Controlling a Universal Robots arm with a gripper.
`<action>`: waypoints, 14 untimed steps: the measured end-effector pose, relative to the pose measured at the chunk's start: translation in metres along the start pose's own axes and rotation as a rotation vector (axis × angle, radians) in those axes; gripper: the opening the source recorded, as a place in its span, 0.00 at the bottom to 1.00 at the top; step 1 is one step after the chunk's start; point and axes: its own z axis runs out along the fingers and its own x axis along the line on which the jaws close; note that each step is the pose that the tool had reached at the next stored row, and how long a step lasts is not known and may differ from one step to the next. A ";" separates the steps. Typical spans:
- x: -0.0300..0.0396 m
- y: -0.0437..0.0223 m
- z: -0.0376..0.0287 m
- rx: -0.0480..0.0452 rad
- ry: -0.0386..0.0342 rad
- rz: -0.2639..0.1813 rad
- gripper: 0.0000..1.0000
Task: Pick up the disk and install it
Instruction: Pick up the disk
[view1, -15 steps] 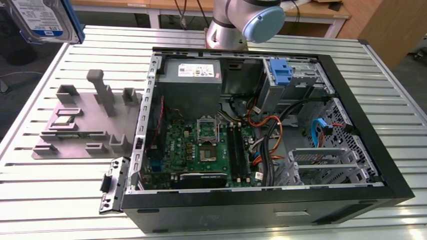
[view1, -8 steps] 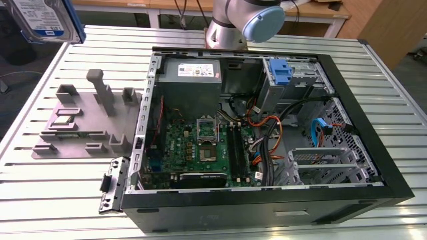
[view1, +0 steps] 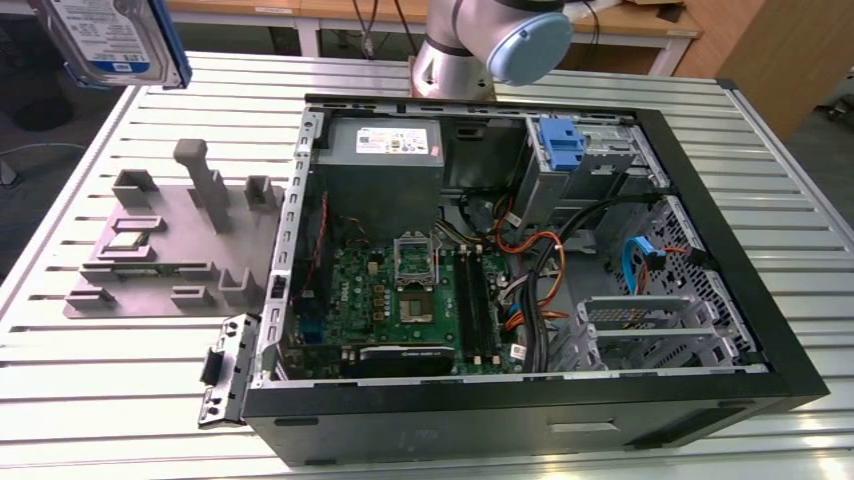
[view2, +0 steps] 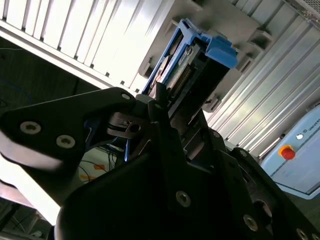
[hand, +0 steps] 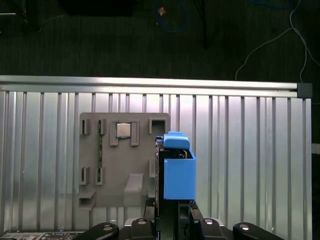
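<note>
The gripper (hand: 172, 212) was clamped on the disk (view1: 114, 40), which hung high in the air at the exterior view's upper left, label side showing, well apart from the open computer case (view1: 747, 330). Its long axis ran straight out from the fingers, the blue bracket end pointing away from them. In the first wrist view it stood edge-on above the slatted table (hand: 250, 150) and grey fixture plate (hand: 125, 170)

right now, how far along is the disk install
Done: the pickup. The disk hangs in the air, off the grey fixture and above the table's edge. In hand: the gripper is shut on the disk, which stands edge-on in the first wrist view. Left: the install itself; the disk is not yet inside the open computer case.
</note>
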 end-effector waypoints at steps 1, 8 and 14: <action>0.0000 -0.0031 0.0000 0.0000 0.0000 0.000 0.35; 0.0000 -0.0222 -0.0004 0.0000 0.0000 0.000 0.35; 0.0001 -0.0331 -0.0006 0.0000 0.0000 0.000 0.35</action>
